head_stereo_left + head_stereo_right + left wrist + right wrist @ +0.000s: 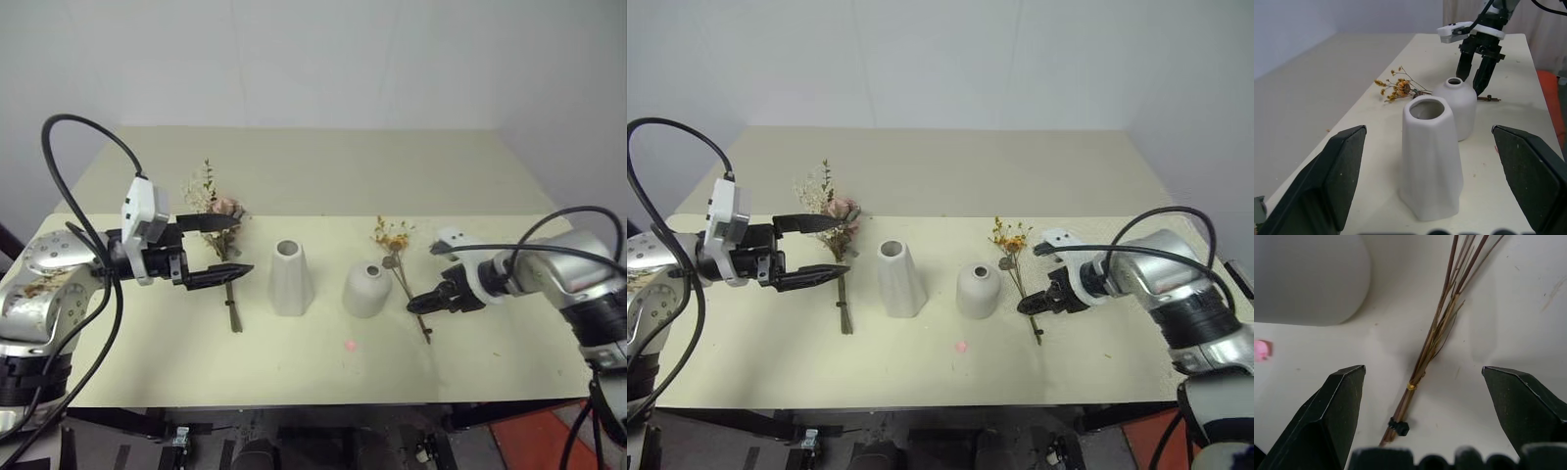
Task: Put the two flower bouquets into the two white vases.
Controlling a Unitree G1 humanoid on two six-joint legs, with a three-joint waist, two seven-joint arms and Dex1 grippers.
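Note:
The bushy bouquet (pixel 221 210) with pink roses lies on the table at the left, its stem toward the front edge. My left gripper (pixel 243 247) hovers open over that stem, pointing at the tall white vase (pixel 290 279). The squat white vase (pixel 367 290) stands just right of the tall one. The thin yellow-orange sprig (pixel 393 238) lies right of the squat vase. My right gripper (pixel 419 304) points down, open, low over the table. Its fingers stand on either side of the sprig's tied stems (pixel 1435 333), and nothing is gripped.
The pale table (pixel 509 362) has bare surface in front of the vases, where a small pink light dot (pixel 351 345) shows. A white wall rises behind the far edge. An orange-red patch of floor (pixel 534 446) lies beyond the front right corner.

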